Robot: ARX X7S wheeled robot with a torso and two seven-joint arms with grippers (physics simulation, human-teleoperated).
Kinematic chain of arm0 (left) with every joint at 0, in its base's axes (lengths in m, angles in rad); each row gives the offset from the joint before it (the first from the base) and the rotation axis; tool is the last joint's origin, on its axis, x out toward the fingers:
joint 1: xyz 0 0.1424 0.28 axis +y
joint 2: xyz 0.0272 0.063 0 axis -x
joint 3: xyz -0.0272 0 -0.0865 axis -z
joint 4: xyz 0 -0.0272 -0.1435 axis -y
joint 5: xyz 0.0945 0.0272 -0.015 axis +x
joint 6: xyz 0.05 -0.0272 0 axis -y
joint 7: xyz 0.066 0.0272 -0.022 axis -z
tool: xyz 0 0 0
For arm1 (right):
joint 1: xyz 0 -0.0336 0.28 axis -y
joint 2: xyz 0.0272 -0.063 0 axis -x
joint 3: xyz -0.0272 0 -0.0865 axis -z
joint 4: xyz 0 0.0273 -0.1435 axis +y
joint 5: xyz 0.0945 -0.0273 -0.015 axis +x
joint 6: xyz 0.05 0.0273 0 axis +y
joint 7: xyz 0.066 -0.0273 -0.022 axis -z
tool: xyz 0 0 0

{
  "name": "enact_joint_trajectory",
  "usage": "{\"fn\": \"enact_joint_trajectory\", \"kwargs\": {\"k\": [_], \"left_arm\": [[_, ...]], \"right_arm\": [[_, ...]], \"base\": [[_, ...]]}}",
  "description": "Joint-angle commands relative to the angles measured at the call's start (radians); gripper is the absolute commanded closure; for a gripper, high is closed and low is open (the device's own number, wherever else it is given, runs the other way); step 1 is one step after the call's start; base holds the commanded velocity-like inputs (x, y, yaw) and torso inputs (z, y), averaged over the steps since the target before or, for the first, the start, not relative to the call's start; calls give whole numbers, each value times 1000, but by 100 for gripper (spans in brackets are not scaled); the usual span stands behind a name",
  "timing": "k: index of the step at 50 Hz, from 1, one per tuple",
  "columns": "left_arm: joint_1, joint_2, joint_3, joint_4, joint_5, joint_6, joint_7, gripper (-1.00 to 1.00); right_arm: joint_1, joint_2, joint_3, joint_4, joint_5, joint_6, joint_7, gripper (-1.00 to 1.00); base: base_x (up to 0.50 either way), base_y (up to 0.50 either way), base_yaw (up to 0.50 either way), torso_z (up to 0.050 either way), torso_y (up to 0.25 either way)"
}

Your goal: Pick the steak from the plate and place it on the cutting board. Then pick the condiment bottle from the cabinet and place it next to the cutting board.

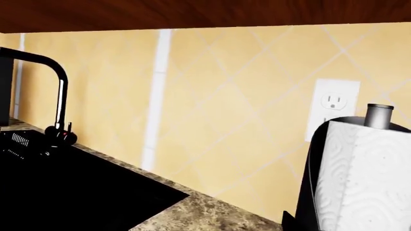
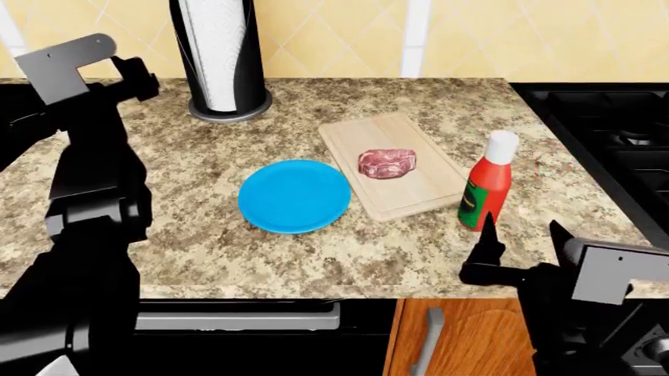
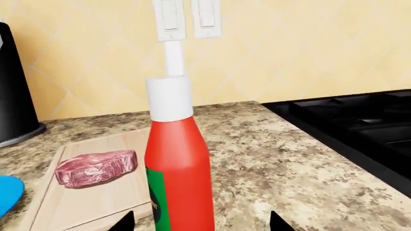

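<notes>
The steak (image 2: 387, 162) lies on the pale cutting board (image 2: 418, 200); both also show in the right wrist view, steak (image 3: 96, 167) and board (image 3: 83, 202). The blue plate (image 2: 294, 196) lies bare to the board's left. The red condiment bottle (image 2: 487, 192) stands upright on the counter just right of the board. My right gripper (image 2: 521, 235) is open just in front of the bottle. In the right wrist view the bottle (image 3: 178, 163) stands between the gripper's (image 3: 200, 224) spread fingertips, untouched. My left arm (image 2: 89, 157) is raised at the left; its jaws are open and empty.
A black paper-towel holder (image 2: 219, 55) stands at the back of the counter and also shows in the left wrist view (image 1: 359, 178). A black sink (image 1: 64, 187) with a faucet (image 1: 57, 96) lies to the left. A stove (image 2: 606, 125) is at the right.
</notes>
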Motion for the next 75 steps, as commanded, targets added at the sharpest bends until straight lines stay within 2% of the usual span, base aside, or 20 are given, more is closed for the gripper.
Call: {"fn": "enact_joint_trajectory", "kwargs": {"k": [1,3,5,13,23,29,37,47,56,60,64,68,73,75], "left_arm": [[161,4,-64,410,-111,-251,74,-100],[230,4,-76,708,-147,-376,75,-100],[272,0,-82,875,-176,-466,73,-100],[397,-32,-76,1393,-248,-741,48,-100],[435,-79,-71,1764,-336,-1002,18,-100],[503,-113,-40,1879,-342,-1087,10,-100],[681,-116,-93,2065,-406,-1107,28,-100],[873,-78,-183,2180,-466,-1000,77,-100],[919,-43,-272,2265,-532,-966,59,-100],[918,-49,-340,2320,-615,-975,41,-100],[928,-84,-378,2339,-699,-939,-10,-100],[969,-170,-363,2339,-779,-822,-106,-100],[978,-214,-347,2337,-811,-783,-156,-100],[994,-263,-335,2339,-842,-738,-205,-100]], "right_arm": [[-105,39,107,-200,111,-2,45,-100],[-115,40,122,-218,125,-10,45,-100],[-125,43,135,-240,139,-13,49,-100],[-137,68,195,-325,213,-6,85,-100],[-95,96,219,-384,279,25,130,-100],[-48,114,227,-406,327,48,163,-100],[23,146,281,-460,480,63,241,-100],[14,167,348,-522,574,38,302,-100],[-71,175,428,-584,604,-9,294,-100],[-107,194,475,-628,634,-37,310,-100],[-195,309,425,-634,604,-230,351,-100],[-310,475,325,-634,524,-497,424,-100],[-341,539,280,-633,486,-592,461,-100],[-386,582,269,-633,453,-672,479,-100]], "base": [[0,0,0,0,0],[0,0,0,0,0],[0,0,0,0,0],[0,0,0,0,0],[0,0,0,0,0],[0,0,0,0,0],[0,0,0,0,0],[0,0,0,0,0],[0,0,0,0,0],[0,0,0,0,0],[0,0,0,0,0],[0,0,0,0,0],[0,0,0,0,0],[0,0,0,0,0]]}}
